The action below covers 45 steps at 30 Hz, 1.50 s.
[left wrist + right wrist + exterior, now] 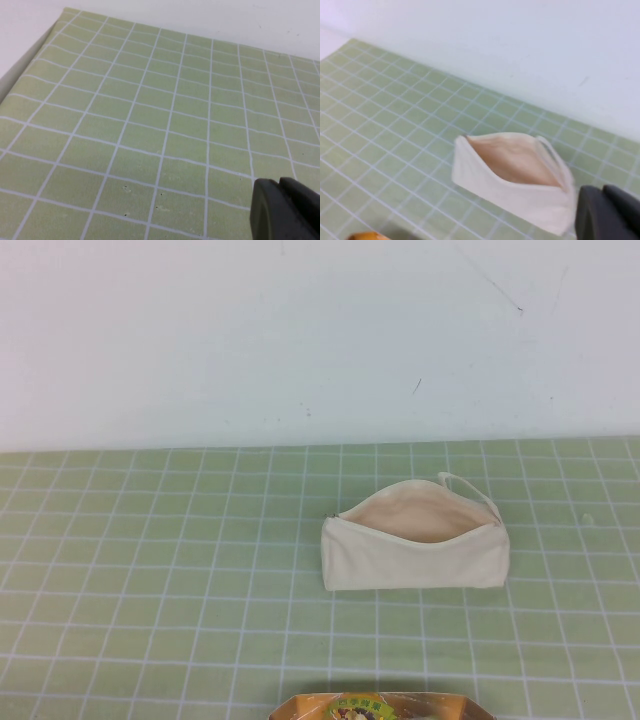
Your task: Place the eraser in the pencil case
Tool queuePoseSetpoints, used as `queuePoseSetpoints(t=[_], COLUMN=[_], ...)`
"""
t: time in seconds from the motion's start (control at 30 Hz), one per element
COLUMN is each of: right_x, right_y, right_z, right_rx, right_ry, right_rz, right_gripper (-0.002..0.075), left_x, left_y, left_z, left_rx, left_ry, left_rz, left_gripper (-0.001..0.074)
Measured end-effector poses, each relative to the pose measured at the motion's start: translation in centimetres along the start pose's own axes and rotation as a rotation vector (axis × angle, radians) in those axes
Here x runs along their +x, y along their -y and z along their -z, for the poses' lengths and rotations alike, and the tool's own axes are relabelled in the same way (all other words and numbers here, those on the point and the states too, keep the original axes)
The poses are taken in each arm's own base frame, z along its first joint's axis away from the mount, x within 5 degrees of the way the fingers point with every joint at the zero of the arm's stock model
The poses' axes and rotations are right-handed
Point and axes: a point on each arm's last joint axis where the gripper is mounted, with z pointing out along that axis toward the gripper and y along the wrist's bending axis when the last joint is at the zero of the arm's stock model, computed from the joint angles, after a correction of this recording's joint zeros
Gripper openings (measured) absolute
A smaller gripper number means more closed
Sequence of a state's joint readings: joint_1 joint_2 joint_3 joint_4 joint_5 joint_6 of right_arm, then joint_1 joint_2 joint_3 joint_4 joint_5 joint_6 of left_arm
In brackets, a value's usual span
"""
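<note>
Left gripper [285,207]: dark fingertip at the edge of its wrist view, over bare green gridded mat [150,125]; cannot tell its state. Right gripper [607,212]: dark tip in its wrist view, just beside the strap end of the cream fabric zip pencil case [512,175]; state likewise cannot be told. Case lies unzipped on the mat, mouth gaping, peach lining showing [415,540]. Eraser not visible in any view. Orange printed package [375,707] at the near table edge, well apart from the case.

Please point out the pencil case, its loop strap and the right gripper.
pencil case [415,560], high view, front fabric wall.
loop strap [470,488], high view, thin band.
right gripper [607,212], right wrist view, dark finger.
</note>
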State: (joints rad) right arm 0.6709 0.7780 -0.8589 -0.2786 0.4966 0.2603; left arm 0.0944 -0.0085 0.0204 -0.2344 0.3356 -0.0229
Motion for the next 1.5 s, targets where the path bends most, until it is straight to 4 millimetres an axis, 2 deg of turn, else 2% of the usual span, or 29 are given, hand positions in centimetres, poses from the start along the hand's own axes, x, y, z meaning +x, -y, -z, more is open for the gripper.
queuePoseSetpoints(t=[0.27, 0.47, 0.7, 0.87, 1.0, 1.27, 1.5], right_x=[6.4, 9.8, 13.1, 14.6, 15.6, 18.6, 22.1], right_y=[2.0, 2.8, 3.2, 2.6, 2.2, 3.1, 3.9], right_z=[6.3, 8.5, 7.8, 8.0, 7.4, 5.4, 3.4], right_rx=[0.113, 0.178, 0.219, 0.274, 0.401, 0.598, 0.647], right_ry=[0.183, 0.287, 0.177, 0.214, 0.197, 0.124, 0.091], right_rz=[0.186, 0.246, 0.150, 0.132, 0.126, -0.027, -0.079], right_gripper=[-0.0001, -0.0001, -0.0001, -0.0001, -0.0001, -0.0001, -0.0001], left_x=[0.0, 0.0, 0.0, 0.0, 0.0, 0.0, 0.0], left_y=[0.0, 0.0, 0.0, 0.0, 0.0, 0.0, 0.0], left_z=[0.0, 0.0, 0.0, 0.0, 0.0, 0.0, 0.0], left_rx=[0.000, 0.000, 0.000, 0.000, 0.000, 0.000, 0.000], left_ry=[0.000, 0.000, 0.000, 0.000, 0.000, 0.000, 0.000], left_rz=[0.000, 0.000, 0.000, 0.000, 0.000, 0.000, 0.000], left_gripper=[-0.0001, -0.0001, -0.0001, -0.0001, -0.0001, -0.0002, -0.0002])
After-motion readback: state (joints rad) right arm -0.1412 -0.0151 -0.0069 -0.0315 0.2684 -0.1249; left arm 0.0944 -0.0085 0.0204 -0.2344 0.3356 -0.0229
